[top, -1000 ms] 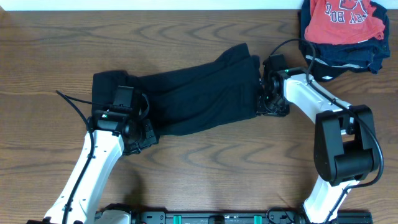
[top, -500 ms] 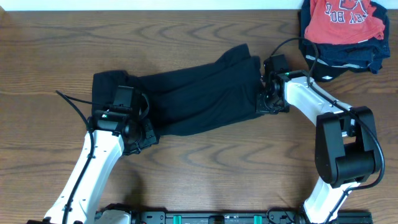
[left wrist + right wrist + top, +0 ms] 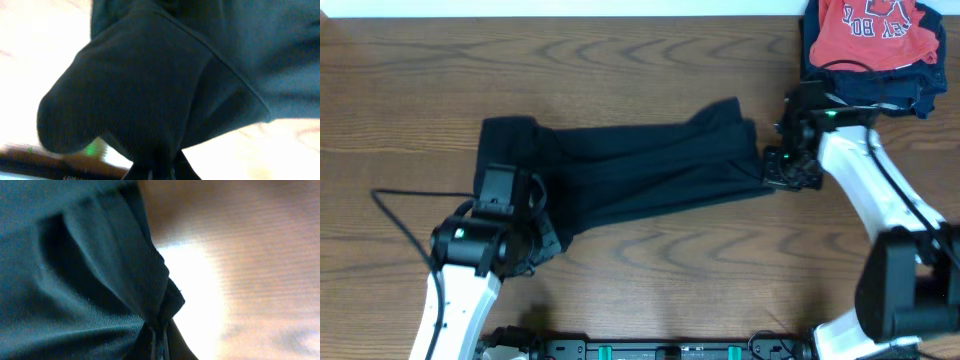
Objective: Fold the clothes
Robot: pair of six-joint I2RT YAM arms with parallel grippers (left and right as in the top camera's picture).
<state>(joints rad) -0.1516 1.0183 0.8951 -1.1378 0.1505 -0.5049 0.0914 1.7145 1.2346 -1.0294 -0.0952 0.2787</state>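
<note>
Left end effector is clamping the lower-left corner of the black T-shirt. Right end effector is pinching its right edge. Compared with a second ago, the right one is dragging it rightward and tauter. It's lying stretched mid-surface, so I'm probably still flattening it, with no fold made yet. The red shirt is sitting on the navy pile in the far-right corner.
</note>
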